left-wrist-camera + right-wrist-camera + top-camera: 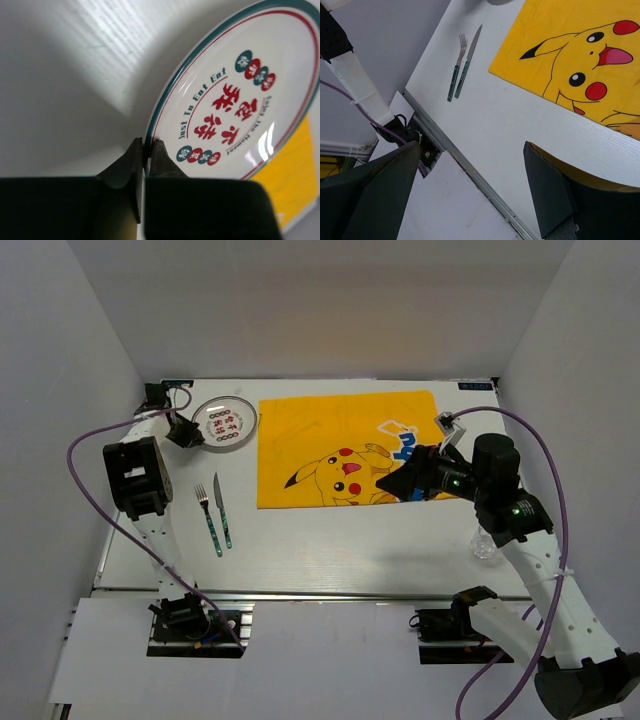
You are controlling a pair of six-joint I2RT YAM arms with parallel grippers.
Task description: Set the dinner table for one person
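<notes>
The setting seemed barely begun: on the dinner table [350, 555] the yellow cloth [320, 430] lay spread, the left gripper [146, 145] pinched the plate [240, 100] by its rim at the far-left corner, the right gripper [471, 147] gaped empty, and the fork [208, 512] and knife [221, 508] lay unplaced near the left edge.

Bright overhead light, soft shadows, glare streaks on the plate [240, 100], left end effector [146, 150] blurred close-up.

Left hand [146, 146] apparently tight on rim of printed plate [235, 75]
</notes>
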